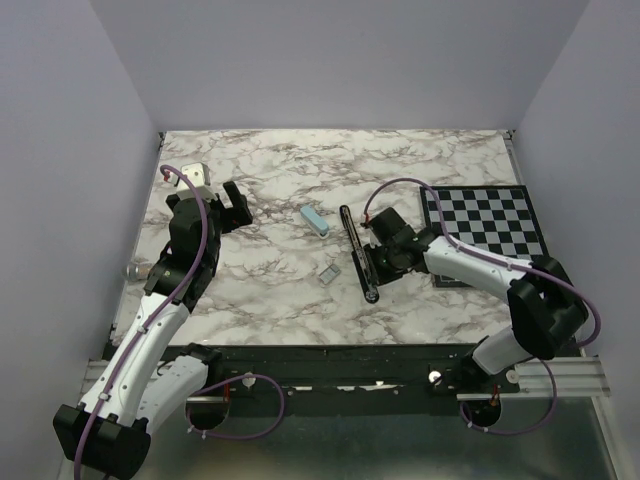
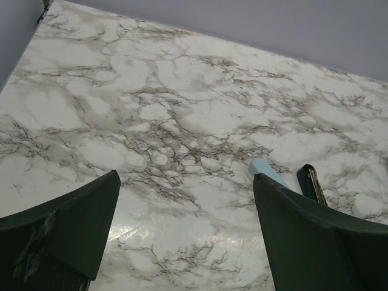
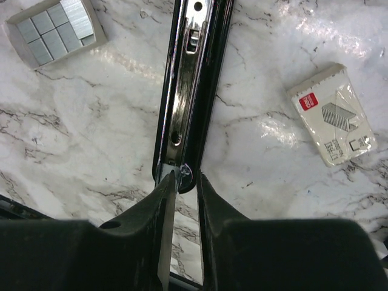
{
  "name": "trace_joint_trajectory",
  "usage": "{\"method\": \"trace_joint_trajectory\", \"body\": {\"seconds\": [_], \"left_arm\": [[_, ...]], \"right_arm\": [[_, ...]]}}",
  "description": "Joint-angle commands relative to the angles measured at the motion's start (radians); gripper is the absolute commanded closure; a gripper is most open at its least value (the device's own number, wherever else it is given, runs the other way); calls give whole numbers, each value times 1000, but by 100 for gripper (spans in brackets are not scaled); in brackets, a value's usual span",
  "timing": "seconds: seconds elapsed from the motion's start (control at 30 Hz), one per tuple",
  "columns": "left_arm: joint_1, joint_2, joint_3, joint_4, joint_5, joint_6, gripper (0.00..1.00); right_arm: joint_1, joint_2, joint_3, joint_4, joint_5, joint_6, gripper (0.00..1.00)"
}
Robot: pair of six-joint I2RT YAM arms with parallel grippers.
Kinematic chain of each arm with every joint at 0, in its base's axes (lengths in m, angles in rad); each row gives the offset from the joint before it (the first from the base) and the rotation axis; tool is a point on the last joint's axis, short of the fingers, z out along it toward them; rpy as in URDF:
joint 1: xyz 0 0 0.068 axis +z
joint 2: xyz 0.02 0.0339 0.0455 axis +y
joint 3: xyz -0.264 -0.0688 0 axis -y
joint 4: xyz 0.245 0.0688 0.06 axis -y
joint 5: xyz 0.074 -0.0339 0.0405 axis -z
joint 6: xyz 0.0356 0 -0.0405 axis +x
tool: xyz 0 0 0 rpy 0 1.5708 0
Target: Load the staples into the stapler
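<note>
Right wrist view: my right gripper (image 3: 185,179) has its tips at the rounded near end of the stapler (image 3: 191,79). The stapler is open, and its silvery channel (image 3: 185,103) runs straight away from my fingers (image 3: 151,212). The two fingers stand close with a narrow gap between them, and I can see marble through that gap. A thin pale sliver lies along the inner face of one finger. I cannot tell if this is a strip, but this gripper is not clamped on anything, only nearly together.

The staples (image 3: 54,33) that I see clearly are grey blocks lying side by side in a small tray (image 3: 21,57). In this view the tray is to the upper left, apart from the stapler and well apart from my fingertips. On the other side of the stapler lies a small box (image 3: 332,115) with a red label, also not touching it.

In the top view the stapler (image 1: 350,225) lies as a long black bar on the marble table (image 1: 260,160). My right gripper (image 1: 368,258) is against it, and the tray (image 1: 327,273) is just beside it. A chessboard (image 1: 485,225) lies behind my right arm. My left gripper (image 1: 232,205) is far to the left, above the table, with its fingers wide apart and nothing between them.
</note>
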Motion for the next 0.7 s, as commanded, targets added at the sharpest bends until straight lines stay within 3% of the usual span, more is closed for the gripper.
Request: {"method": "trace_joint_trajectory", "body": {"seconds": [0.0,0.13,0.23,0.37,0.67], "left_arm": [[6,-6,-8,19,23,-8,1],[6,-8,-8,18,26,-8,1],[6,-7,-8,21,32,-8,1],[6,-8,-8,21,37,-8,1],[6,-6,-8,19,37,-4,1]], "right_arm": [[9,-84,-26,-38,6,12,72],[9,-127,-37,-39,-9,19,69],[9,-126,-51,-24,-49,22,55],[8,-95,-66,0,-77,25,43],[64,-23,-40,34,-138,42,41]]}}
